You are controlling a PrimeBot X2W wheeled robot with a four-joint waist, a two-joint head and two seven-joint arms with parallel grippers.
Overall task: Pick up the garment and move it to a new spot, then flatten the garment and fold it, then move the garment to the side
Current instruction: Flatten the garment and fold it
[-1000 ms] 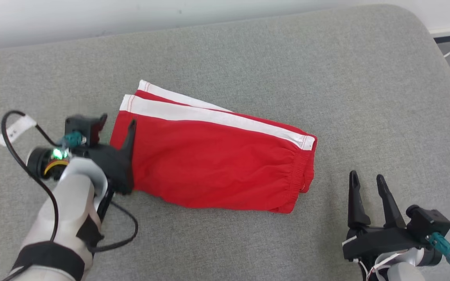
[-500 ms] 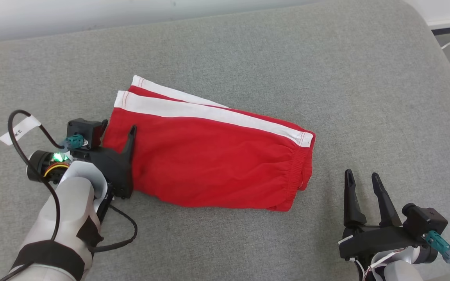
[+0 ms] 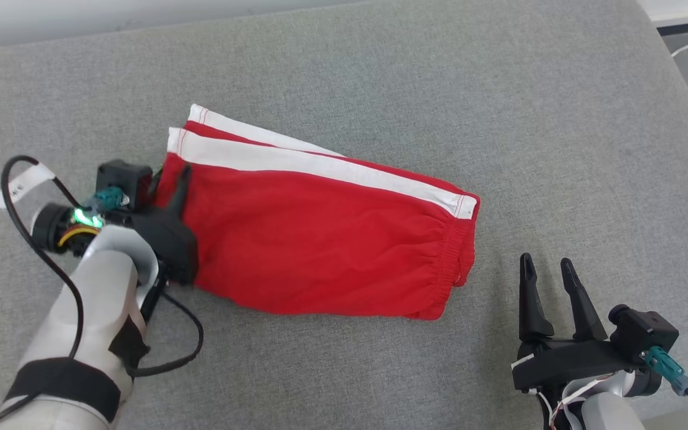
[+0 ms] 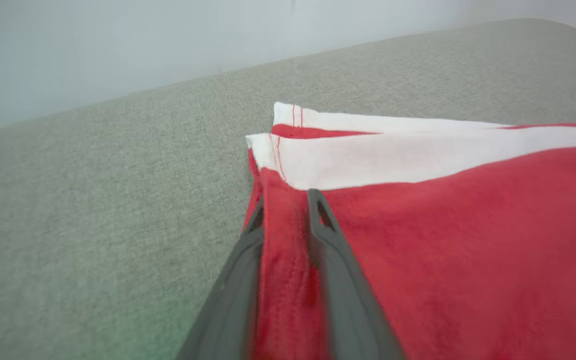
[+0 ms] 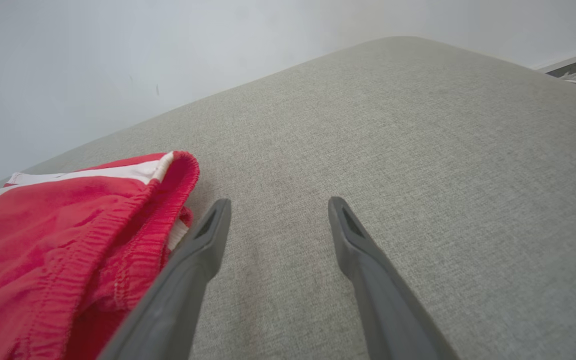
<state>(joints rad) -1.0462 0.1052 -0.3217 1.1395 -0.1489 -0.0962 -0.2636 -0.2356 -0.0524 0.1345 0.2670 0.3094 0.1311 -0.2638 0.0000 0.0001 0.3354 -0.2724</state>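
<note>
One short end of the folded red garment (image 3: pixel 332 239), towards the left edge of the grey cushion (image 3: pixel 439 89), is pinched between the fingers (image 4: pixel 333 250) of the left gripper (image 4: pixel 286 200), its long axis running right to the waistband (image 3: pixel 457 257) near the right gripper (image 3: pixel 545 260), whose fingers stand apart and empty.

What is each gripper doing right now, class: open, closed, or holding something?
Left gripper: jaws closed on the leg hem of the red shorts.
Right gripper: jaws open, holding nothing.
</note>
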